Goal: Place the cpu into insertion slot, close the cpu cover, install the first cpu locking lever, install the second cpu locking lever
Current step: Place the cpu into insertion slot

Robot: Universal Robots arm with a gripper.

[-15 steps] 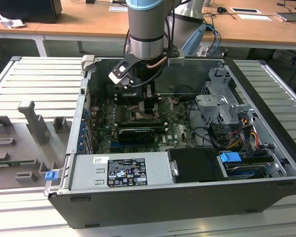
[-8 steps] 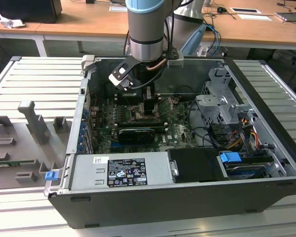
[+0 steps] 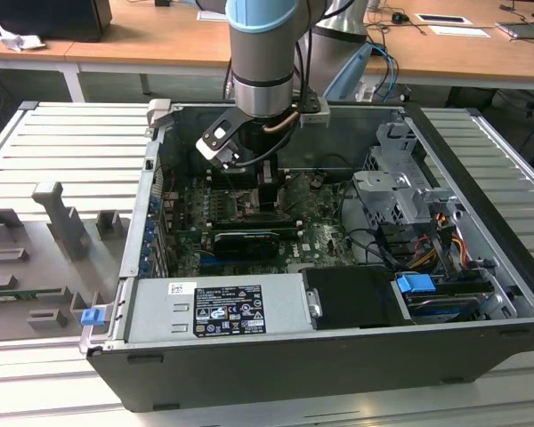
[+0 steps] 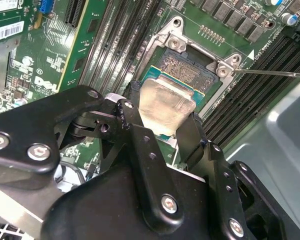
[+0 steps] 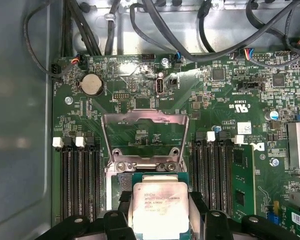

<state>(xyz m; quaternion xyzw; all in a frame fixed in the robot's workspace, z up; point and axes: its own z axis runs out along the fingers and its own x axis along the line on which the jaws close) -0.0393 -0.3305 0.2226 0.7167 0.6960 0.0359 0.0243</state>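
Silvery-beige cpu (image 4: 167, 107) is clamped between the jaws of the gripper (image 4: 160, 122) and held over the insertion slot (image 4: 187, 67). The cpu cover (image 5: 140, 116) stands hinged open beside it.

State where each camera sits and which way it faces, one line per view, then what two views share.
Exterior view: off the arm, above the open computer case, looking down into it; the arm and gripper show.
First wrist view: on the arm, facing the motherboard past the gripper, with the open cpu cover beyond the cpu.
Second wrist view: on the arm, looking over the gripper's body at the insertion slot.
Shared: both wrist views show the gripper holding the cpu.
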